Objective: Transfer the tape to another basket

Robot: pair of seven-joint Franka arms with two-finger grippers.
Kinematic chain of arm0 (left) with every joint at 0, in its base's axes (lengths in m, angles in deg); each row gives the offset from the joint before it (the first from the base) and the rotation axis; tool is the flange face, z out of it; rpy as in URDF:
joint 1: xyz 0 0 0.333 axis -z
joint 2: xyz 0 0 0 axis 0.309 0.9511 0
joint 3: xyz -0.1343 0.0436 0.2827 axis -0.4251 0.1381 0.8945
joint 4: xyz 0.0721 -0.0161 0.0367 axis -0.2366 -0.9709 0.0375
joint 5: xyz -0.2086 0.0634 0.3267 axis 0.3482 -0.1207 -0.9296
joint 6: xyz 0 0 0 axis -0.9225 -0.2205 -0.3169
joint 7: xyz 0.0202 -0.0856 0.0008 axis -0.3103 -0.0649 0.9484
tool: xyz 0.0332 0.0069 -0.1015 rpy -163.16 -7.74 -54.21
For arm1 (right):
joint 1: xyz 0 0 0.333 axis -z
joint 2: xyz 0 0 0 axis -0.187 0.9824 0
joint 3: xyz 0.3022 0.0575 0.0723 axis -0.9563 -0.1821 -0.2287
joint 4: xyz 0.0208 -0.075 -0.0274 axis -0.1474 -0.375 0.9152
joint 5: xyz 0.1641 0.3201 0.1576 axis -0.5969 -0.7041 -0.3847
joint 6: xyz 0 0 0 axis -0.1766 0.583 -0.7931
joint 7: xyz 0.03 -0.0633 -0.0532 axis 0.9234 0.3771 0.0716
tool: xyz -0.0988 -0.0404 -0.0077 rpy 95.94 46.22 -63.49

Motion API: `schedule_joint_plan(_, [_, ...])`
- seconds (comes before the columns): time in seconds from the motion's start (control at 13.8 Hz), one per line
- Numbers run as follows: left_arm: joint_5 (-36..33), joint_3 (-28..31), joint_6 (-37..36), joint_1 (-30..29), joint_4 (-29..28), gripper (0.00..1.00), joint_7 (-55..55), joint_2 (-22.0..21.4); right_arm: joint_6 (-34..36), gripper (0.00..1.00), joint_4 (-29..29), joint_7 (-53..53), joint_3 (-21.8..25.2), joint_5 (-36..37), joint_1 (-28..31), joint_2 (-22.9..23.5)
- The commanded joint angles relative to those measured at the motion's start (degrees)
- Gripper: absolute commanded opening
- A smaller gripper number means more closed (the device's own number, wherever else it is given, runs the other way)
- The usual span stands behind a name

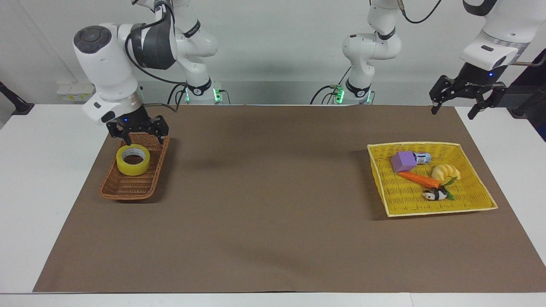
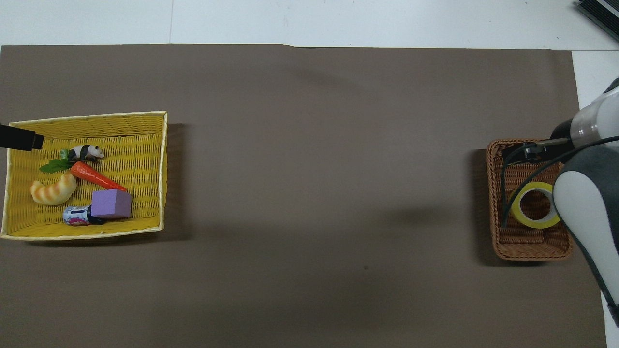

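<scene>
The yellow tape (image 1: 133,159) lies flat in the small brown wicker basket (image 1: 128,189) at the right arm's end of the table. It also shows in the overhead view (image 2: 523,216), inside the basket (image 2: 527,247). My right gripper (image 1: 143,138) hangs open and empty well above the basket and the tape, touching neither; in the overhead view (image 2: 526,151) it sits over the basket. My left gripper (image 1: 452,111) is open and waits in the air at the left arm's end of the table.
A larger square yellow woven tray (image 1: 477,204) at the left arm's end holds a purple block (image 1: 402,161), a carrot (image 1: 419,178), a croissant (image 1: 445,172), a panda figure (image 1: 435,195) and a small bottle (image 1: 422,158). A brown mat (image 1: 273,204) covers the table.
</scene>
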Motion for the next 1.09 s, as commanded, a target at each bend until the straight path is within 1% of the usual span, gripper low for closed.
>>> schedule_joint_plan(0.0, [-0.8,-0.4,-0.3,-0.5,-1.5,1.00,-0.4,-1.5,5.8,1.00,5.3,-3.4,-0.6,-0.1,0.6,-0.1])
schedule_joint_plan(0.14, [-0.8,-0.4,-0.3,-0.5,-1.6,1.00,-0.4,-1.5,10.6,1.00,9.2,-3.5,-0.6,-3.2,1.6,1.0])
schedule_joint_plan(0.29, [-0.8,-0.4,-0.3,-0.5,-1.5,1.00,-0.4,-1.5,12.5,1.00,12.0,-3.8,0.1,-6.1,2.0,2.4])
schedule_joint_plan(0.36, [-0.8,-0.4,-0.3,-0.5,-1.5,1.00,-0.4,-1.5,12.6,1.00,12.6,-3.8,0.1,-6.1,2.0,2.6])
schedule_joint_plan(0.51, [-0.8,-0.4,-0.3,-0.5,-1.5,1.00,-0.4,-1.5,11.9,1.00,12.3,-4.0,0.2,-5.4,1.6,2.6])
schedule_joint_plan(0.72, [-0.8,-0.4,-0.3,-0.5,-1.5,1.00,-0.4,-1.5,12.9,1.00,12.7,-4.0,0.3,-4.4,0.8,2.2])
schedule_joint_plan(0.8, [-0.8,-0.4,-0.3,-0.5,-1.5,1.00,-0.4,-1.5,14.5,1.00,12.7,-4.1,0.2,-4.4,0.6,2.1])
schedule_joint_plan(0.87, [-0.8,-0.4,-0.3,-0.5,-1.5,1.00,-0.4,-1.5,14.7,1.00,12.8,-5.2,-0.2,-4.4,0.6,1.6])
schedule_joint_plan(1.01, [-0.8,-0.4,-0.3,-0.5,-1.6,1.00,-0.4,-1.5,14.8,1.00,11.3,-5.8,-0.7,-4.2,0.6,-1.2])
